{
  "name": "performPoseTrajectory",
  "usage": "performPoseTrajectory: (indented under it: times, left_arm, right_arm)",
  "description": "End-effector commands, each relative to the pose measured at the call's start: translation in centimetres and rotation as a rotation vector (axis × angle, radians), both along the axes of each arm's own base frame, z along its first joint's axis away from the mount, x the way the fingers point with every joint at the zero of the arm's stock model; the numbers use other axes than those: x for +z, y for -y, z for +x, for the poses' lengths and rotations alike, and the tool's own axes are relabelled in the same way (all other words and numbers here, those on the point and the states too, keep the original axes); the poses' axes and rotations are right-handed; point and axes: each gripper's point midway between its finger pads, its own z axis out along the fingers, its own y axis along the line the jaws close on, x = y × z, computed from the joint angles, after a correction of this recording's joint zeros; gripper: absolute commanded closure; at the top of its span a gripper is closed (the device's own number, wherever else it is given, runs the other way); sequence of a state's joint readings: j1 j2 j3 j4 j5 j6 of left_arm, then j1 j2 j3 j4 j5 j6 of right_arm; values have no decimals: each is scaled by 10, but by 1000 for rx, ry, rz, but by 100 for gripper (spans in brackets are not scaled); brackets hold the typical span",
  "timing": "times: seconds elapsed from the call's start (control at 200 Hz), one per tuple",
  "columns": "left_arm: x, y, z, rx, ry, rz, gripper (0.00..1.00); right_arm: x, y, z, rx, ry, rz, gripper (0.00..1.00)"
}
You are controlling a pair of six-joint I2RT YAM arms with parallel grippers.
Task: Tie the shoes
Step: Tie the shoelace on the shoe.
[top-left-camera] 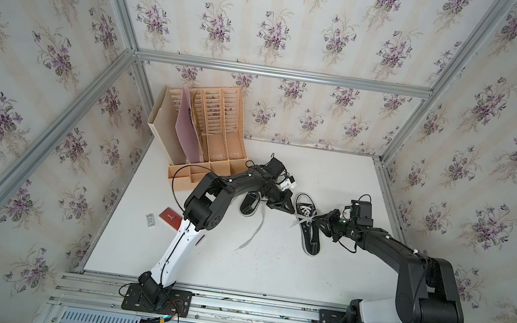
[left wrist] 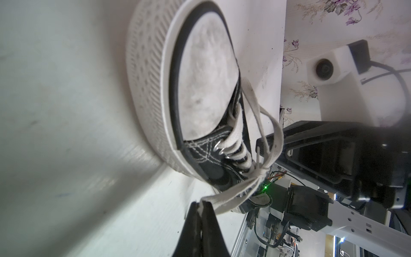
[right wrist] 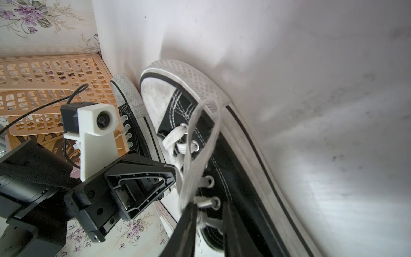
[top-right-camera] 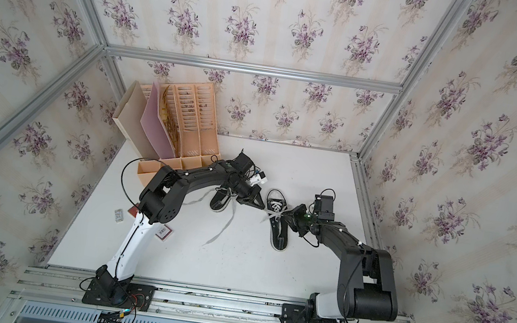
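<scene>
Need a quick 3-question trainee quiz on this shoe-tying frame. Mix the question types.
1. True or false: the magazine rack stands at the table's near edge.
2. The left hand grips: A) a white lace B) a toe cap C) nothing.
3. How many black sneakers lie on the table?
Key: 1 false, it stands in the far left corner; 2 A; 3 two.
</scene>
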State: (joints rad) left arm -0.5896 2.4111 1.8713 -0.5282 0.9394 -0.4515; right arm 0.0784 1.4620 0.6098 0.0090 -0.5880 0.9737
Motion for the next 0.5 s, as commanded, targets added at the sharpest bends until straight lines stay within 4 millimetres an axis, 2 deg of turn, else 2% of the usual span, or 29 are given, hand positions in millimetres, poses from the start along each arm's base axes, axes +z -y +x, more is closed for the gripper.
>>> performPoseTrajectory:
  times: [0.0, 0.494]
  left_arm:
    - [1, 1, 0, -10, 6, -8, 98]
    - [2, 2, 0, -13, 3, -12, 98]
  right_arm:
    - [0, -2, 1, -4, 4, 8, 74]
    - [1, -10, 16, -13, 26, 32, 74]
